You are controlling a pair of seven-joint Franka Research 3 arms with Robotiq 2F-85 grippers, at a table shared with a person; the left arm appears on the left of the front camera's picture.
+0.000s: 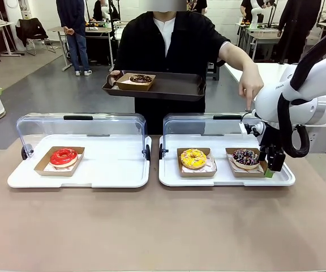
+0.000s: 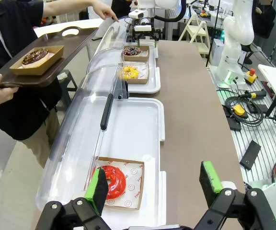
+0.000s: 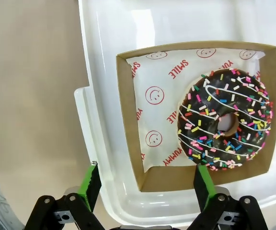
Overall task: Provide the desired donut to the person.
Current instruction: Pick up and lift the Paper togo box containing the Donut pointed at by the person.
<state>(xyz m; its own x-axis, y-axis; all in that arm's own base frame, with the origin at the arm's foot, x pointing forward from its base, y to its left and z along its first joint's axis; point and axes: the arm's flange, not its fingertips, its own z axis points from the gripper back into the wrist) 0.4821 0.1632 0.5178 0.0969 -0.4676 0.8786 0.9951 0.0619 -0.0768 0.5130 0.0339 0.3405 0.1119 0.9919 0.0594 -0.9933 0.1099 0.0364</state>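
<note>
Nearest the lens in the right wrist view, the right gripper (image 3: 146,184) stands with its jaws wide apart and nothing between the pads but one side wall of the box (image 3: 128,120). One pad lies outside that wall over the right tray (image 3: 104,48); the other lies over the box's near edge, close beside the sprinkle donut (image 3: 224,124). Whether either pad touches the card cannot be told. Nothing is held.

In the left wrist view, the left gripper (image 2: 153,184) is likewise fully open and empty. It hangs high up off the left end of the left tray (image 2: 138,120), well clear of the red donut (image 2: 110,182).

Status: the choice appears made. The person (image 1: 163,51) points a hand (image 1: 250,90) down at the far right end of the right tray, where the sprinkle donut sits in its box. The yellow donut (image 1: 193,158) lies beside it, untouched. Both lids (image 1: 81,127) stand open. The person's other hand holds a serving tray (image 1: 168,85), which already carries a chocolate donut (image 1: 141,79) in a box.

Outstanding, by judgement: closing on the box wall, lifting the box off the tray, carrying it across and setting it on the serving tray. No part of the handover is done.
</note>
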